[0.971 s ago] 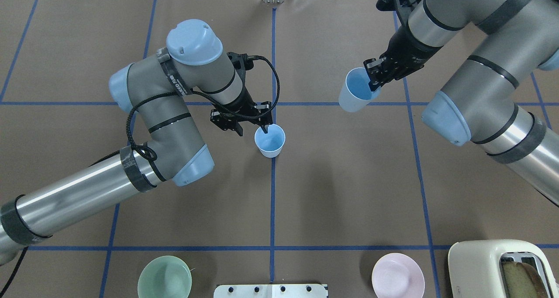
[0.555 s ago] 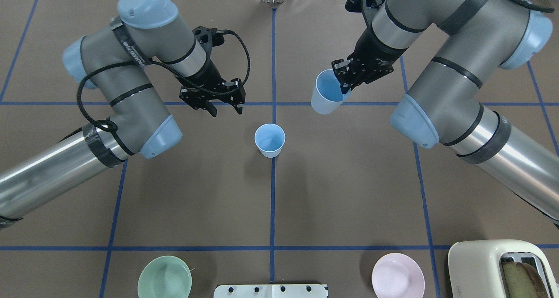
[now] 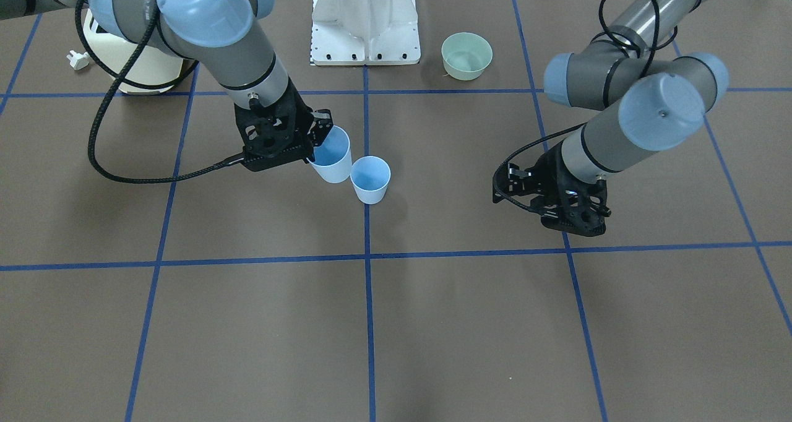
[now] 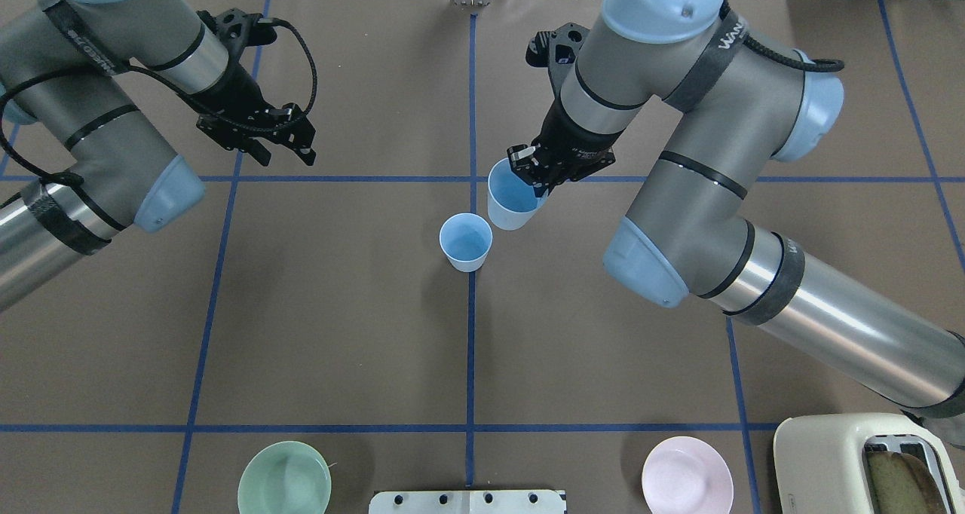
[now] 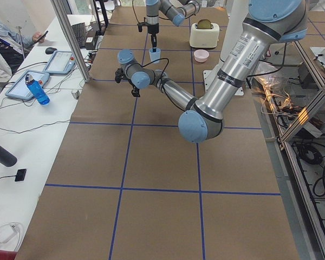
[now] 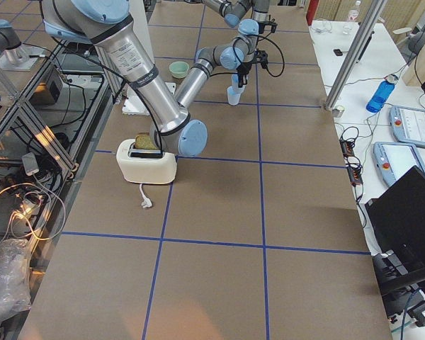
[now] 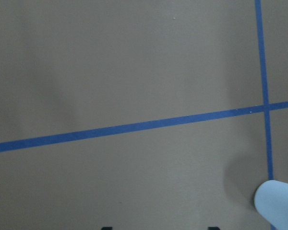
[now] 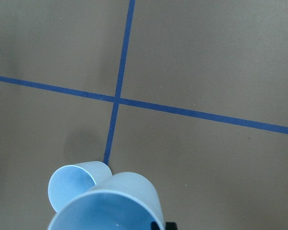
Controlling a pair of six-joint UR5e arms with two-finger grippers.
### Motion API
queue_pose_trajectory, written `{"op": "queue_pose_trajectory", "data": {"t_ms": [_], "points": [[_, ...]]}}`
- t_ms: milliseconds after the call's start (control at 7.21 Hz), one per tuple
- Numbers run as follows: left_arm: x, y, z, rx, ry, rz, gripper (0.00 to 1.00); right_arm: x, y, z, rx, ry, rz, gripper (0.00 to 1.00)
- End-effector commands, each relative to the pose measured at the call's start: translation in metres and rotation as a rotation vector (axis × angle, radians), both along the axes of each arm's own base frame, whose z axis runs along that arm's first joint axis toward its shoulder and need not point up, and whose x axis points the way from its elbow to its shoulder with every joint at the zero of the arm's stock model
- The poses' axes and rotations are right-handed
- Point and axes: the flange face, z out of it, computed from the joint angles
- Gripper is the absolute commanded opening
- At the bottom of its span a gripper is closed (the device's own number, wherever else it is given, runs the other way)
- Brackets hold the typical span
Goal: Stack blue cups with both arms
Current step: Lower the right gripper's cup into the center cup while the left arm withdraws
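Note:
One blue cup (image 4: 466, 241) stands upright on the table's centre line, also in the front view (image 3: 370, 179). My right gripper (image 4: 537, 185) is shut on the rim of the second blue cup (image 4: 513, 197) and holds it tilted, just behind and to the right of the standing cup. The front view shows the held cup (image 3: 331, 156) touching or nearly touching the standing one. In the right wrist view the held cup (image 8: 110, 206) fills the bottom, with the standing cup (image 8: 72, 187) beside it. My left gripper (image 4: 286, 154) is open and empty, far to the left.
A green bowl (image 4: 284, 478) and a pink bowl (image 4: 687, 475) sit at the near edge. A cream toaster (image 4: 867, 461) stands at the near right corner. The white base plate (image 4: 467, 501) is between the bowls. Blue tape lines grid the brown table.
My left gripper has let go of the standing cup's rim and drawn away to the back left. My right gripper has carried its cup leftward, up next to the standing cup.

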Motion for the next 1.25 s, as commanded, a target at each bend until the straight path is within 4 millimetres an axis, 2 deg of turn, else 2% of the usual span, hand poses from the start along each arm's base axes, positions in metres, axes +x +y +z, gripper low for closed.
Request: {"op": "queue_pose_trajectory", "data": {"t_ms": [0,139,555,832,1109], "points": [[-0.03,-0.008,0.034,0.063,-0.029,0.036,0.8,-0.031,0.016,-0.013,0.009,0.006,-0.012,0.0],[-0.036,-0.007,0.049,0.076,-0.04,0.051,0.83,-0.042,0.017,-0.016,0.018,0.018,-0.006,0.0],[-0.036,-0.007,0.054,0.07,-0.044,0.052,0.83,-0.052,0.02,-0.013,0.026,0.031,-0.008,0.0],[-0.035,-0.008,0.053,0.071,-0.044,0.053,0.83,-0.071,0.016,-0.007,0.043,0.014,0.005,0.0],[-0.035,-0.008,0.054,0.07,-0.045,0.053,0.83,-0.073,0.016,-0.006,0.042,0.01,0.006,0.0]]}}
